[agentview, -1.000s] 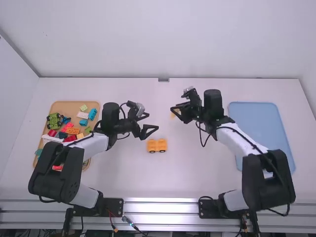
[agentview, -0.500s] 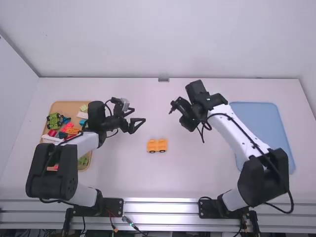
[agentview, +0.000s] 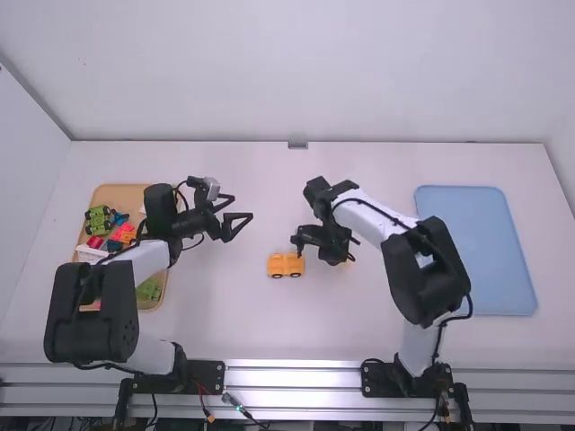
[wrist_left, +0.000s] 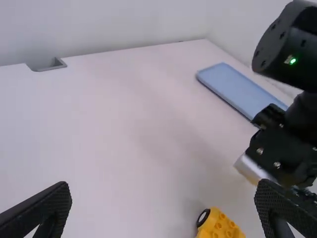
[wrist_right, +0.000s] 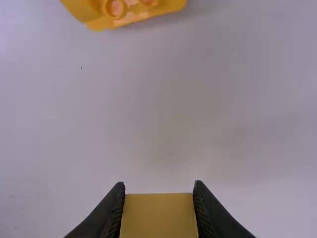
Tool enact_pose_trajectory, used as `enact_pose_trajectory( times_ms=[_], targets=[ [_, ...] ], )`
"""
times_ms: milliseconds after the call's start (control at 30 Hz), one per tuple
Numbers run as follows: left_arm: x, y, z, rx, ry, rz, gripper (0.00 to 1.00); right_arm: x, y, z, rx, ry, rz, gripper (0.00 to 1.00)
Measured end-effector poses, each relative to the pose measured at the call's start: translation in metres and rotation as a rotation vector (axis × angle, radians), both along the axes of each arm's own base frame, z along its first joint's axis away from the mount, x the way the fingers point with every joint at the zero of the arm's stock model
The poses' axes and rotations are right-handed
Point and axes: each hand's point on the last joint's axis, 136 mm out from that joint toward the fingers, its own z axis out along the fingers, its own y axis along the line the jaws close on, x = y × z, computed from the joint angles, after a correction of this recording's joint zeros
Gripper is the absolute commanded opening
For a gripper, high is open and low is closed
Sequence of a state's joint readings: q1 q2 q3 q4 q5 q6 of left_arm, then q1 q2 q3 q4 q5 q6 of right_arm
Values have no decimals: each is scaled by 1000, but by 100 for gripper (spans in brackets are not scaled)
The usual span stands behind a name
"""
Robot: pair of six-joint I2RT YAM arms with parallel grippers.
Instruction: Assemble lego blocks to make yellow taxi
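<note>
The yellow wheeled base [agentview: 286,264] stands on the table in front of the arms, its studded top showing in the left wrist view [wrist_left: 220,226]. Just right of it in the high view is my right gripper [agentview: 338,255], pointing down. In the right wrist view my right gripper [wrist_right: 159,191] is shut on a yellow block [wrist_right: 159,216], with the base [wrist_right: 133,11] apart from it. My left gripper [agentview: 242,208] hangs left of and beyond the base, open with nothing between its fingers; its own wrist view shows the gripper [wrist_left: 163,196] spread wide.
A wooden tray [agentview: 117,193] of loose coloured blocks and green wheeled pieces lies on the left, partly under the left arm. A flat blue tray [agentview: 476,251] lies on the right, beside the right arm.
My right gripper has come back toward the camera and swung down beside the base, still with the yellow block. My left gripper has drawn away to the left and stayed open.
</note>
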State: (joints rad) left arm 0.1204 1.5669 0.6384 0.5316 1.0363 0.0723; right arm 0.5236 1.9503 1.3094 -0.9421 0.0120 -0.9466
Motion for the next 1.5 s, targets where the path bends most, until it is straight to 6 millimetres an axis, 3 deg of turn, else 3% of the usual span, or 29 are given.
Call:
enact_pose_trajectory(
  times_ms=[300, 533, 667, 867, 900, 1033, 1333, 1500],
  targets=[
    [0, 0, 0, 0, 0, 0, 99, 6, 10, -18, 33, 7, 14, 22],
    [0, 0, 0, 0, 0, 0, 99, 10, 17, -29, 81, -19, 16, 39],
    [0, 0, 0, 0, 0, 0, 99, 5, 15, -38, 84, -19, 17, 41],
    [0, 0, 0, 0, 0, 0, 99, -1, 11, -43, 75, -5, 15, 85],
    [0, 0, 0, 0, 0, 0, 99, -1, 12, -43, 75, -7, 17, 99],
    [0, 0, 0, 0, 0, 0, 99, -1, 11, -41, 71, -1, -1, 99],
    [0, 0, 0, -16, 23, 7, 99, 22, 39, -3, 182, -58, -68, 99],
    [-4, -1, -7, 12, 21, -12, 99, 28, 51, 53, 343, -137, -78, 99]
  ],
)
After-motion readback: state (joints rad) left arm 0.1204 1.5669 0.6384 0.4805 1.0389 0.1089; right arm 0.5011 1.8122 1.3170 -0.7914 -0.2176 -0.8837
